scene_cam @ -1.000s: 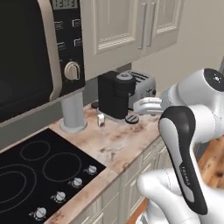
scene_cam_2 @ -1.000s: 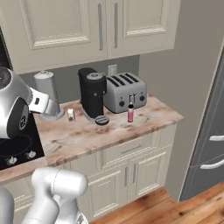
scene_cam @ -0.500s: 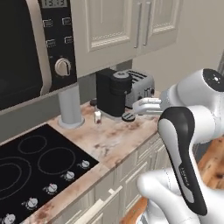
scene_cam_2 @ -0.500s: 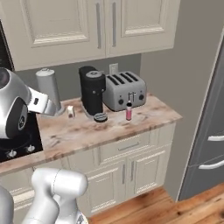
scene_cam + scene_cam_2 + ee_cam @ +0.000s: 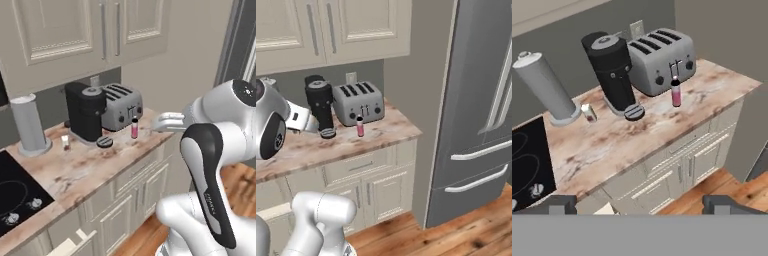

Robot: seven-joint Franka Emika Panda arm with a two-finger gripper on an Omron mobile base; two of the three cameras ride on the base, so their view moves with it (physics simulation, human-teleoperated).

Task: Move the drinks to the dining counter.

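My fingers (image 5: 557, 204) stand wide apart, gripping nothing. Since a second ago the base has swung right: the cooktop (image 5: 12, 197) has slid toward nine o'clock and a fridge (image 5: 476, 110) has appeared. My arm reaches level above the counter edge. The pink bottle (image 5: 675, 92) stands before the toaster (image 5: 661, 60); the pale carton (image 5: 588, 112) at ten o'clock beside the coffee maker (image 5: 614, 72).

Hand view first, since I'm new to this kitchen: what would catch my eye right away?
The silver toaster and black coffee maker stand side by side at the back of the marbled counter. In front of the toaster stands a small pink bottle; a smaller whitish carton sits left of the coffee maker, by a grey canister.
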